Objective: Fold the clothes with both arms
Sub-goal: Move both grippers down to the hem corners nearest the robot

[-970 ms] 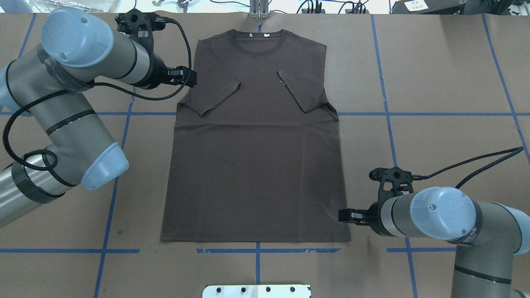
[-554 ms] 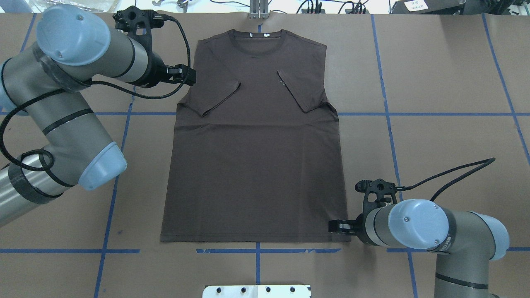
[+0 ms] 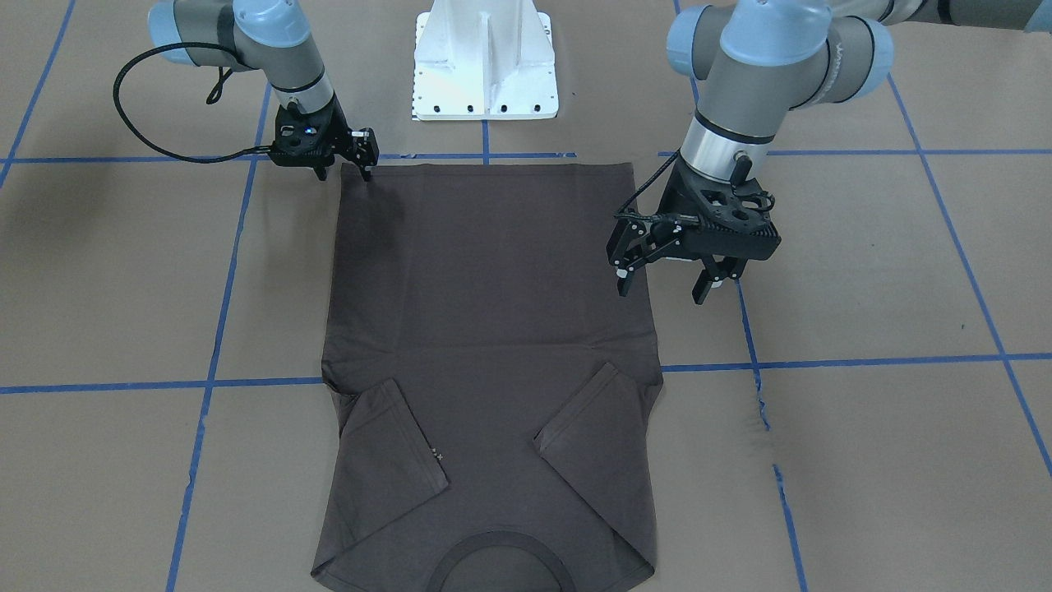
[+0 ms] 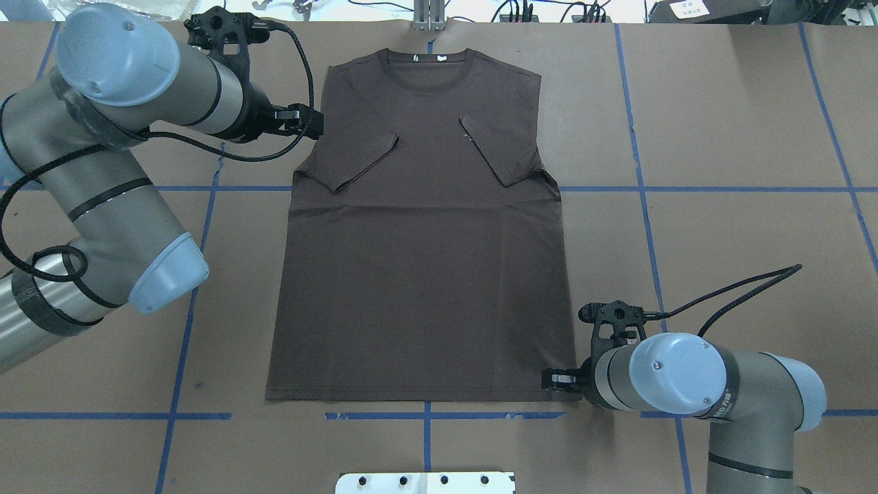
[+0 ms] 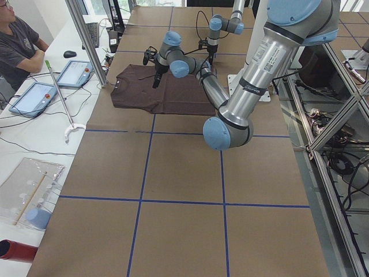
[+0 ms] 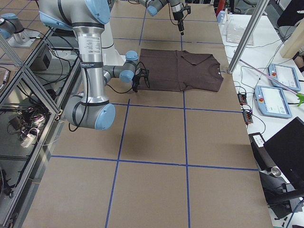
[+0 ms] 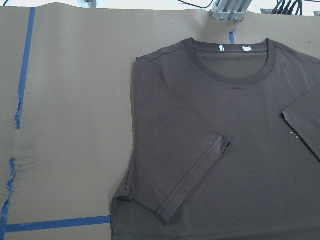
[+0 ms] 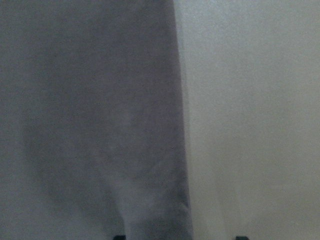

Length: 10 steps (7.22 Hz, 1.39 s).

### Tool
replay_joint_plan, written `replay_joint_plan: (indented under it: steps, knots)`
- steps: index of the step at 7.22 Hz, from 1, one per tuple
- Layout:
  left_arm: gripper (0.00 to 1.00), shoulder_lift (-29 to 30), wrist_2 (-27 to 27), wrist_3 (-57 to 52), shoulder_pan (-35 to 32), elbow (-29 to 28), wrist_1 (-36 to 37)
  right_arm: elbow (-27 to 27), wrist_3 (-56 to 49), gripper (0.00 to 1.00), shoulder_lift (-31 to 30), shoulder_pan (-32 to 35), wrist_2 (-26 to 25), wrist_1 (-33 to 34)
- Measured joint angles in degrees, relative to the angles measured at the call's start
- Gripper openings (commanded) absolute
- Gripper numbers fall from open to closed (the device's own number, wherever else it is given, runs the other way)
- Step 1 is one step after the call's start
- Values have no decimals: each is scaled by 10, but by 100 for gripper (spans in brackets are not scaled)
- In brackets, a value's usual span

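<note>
The dark brown-grey short-sleeved T-shirt (image 4: 418,274) is thin, matt knit cloth with a ribbed collar (image 7: 227,81). The brown paper surface (image 4: 741,123) is matt, its blue tape lines (image 7: 23,65) frayed in places. The silver-grey arm tubes (image 4: 137,226) look satin metal; their light blue caps (image 4: 679,370) smooth plastic.

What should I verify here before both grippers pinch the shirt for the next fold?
1. Both sleeves folded onto the T-shirt: ok.
2. T-shirt flat, hem straight: ok.
3. Jaws of right gripper open, at the hem corner: ok.
4. Jaws of left gripper open: ok.
5. Left gripper down at the shoulder edge: not ok, it hangs above.
6. Cloth inside the right gripper's grasp: ok.
</note>
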<state>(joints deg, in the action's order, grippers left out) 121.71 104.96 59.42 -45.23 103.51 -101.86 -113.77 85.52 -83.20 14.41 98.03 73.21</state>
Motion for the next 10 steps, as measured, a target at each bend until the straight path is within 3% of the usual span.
replay_joint_plan:
  steps: [2,3,4,10]
  knots:
    - [100,-1,0,0,-1,0,0,-2,0,76,-1,0,1,0]
    - [100,-1,0,0,-2,0,0,-2,0,45,-2,-1,2,0]
    - [100,-1,1,0,-3,0,1,-3,0,3,-1,-3,5,4]
    - [100,-2,2,1,-3,-1,1,-23,0,0,1,-3,16,21]
